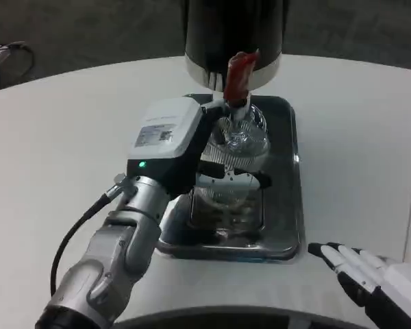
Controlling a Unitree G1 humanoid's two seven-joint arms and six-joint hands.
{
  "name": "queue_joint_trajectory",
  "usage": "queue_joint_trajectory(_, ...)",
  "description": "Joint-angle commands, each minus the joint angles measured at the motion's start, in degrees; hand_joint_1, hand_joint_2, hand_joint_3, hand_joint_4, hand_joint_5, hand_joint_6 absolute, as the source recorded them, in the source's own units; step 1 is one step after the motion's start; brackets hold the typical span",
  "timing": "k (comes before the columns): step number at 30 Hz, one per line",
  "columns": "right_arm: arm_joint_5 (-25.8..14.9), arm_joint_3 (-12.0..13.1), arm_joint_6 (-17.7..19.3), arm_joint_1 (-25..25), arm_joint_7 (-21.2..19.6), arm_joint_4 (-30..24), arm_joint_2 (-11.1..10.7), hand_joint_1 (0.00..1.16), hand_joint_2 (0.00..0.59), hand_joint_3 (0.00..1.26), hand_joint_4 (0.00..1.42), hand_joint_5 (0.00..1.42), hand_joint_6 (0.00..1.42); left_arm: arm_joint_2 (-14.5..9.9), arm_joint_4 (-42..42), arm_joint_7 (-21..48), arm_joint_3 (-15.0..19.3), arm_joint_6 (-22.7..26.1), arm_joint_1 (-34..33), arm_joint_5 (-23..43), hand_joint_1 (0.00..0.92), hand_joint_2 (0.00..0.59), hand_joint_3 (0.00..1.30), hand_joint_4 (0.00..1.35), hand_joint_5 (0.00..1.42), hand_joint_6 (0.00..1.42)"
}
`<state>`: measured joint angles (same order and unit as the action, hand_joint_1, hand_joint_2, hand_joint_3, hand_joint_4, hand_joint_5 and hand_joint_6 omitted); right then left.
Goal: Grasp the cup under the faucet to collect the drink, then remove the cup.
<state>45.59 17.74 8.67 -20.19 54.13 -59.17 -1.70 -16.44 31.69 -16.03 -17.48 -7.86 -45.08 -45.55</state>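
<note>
Raised above the table's near edge, the right hand [359,274] is held flat with fingers apart, holding nothing. Farther in, the left hand [185,147] reaches over the metal tray [288,236] and works the faucet above the clear cup [241,147], though its fingers are mostly hidden behind the white back. The cup stands on the tray directly under the red faucet [238,74] of the dark dispenser [233,34]. Grasping the cup is not yet done; whether drink is flowing cannot be told, and removing the cup remains.
</note>
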Motion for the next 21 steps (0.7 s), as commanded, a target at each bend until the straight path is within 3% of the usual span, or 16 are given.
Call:
queue_joint_trajectory(1, -1.28, 1.26, 1.18, -1.2, 0.4, -0.83, 0.76, 0.24, 0.459, 0.03, 0.0, 0.0, 0.0, 0.37, 0.88, -1.58, -2.16, -0.64, -1.82, -0.46, 0.47, 0.023, 1.03, 1.09, 1.33, 1.42)
queue_joint_trajectory(7, -1.71, 1.54, 1.74, -1.53, 0.64, -0.83, 1.29, 0.24, 0.459, 0.03, 0.0, 0.0, 0.0, -0.47, 0.33, 0.7, -3.51, 0.05, -1.78, -0.03, 0.439, 0.02, 0.92, 0.95, 1.17, 1.36)
queue_joint_trajectory(12, -4.06, 2.24, 2.12, -2.15, -1.21, -0.83, 2.08, 0.24, 0.469, 0.05, 0.0, 0.0, 0.01, -2.13, -1.27, 2.37, -3.2, 1.33, -0.91, 0.15, 0.301, 0.032, 0.79, 0.74, 0.97, 1.18)
queue_joint_trajectory(21, -4.88, 2.65, 2.51, -2.82, -1.28, -0.83, 2.13, 0.26, 0.468, 0.06, 0.0, 0.0, 0.03, -3.42, -2.82, 3.22, -3.19, 1.7, -0.34, 0.64, 0.232, 0.044, 0.72, 0.61, 0.83, 1.02)
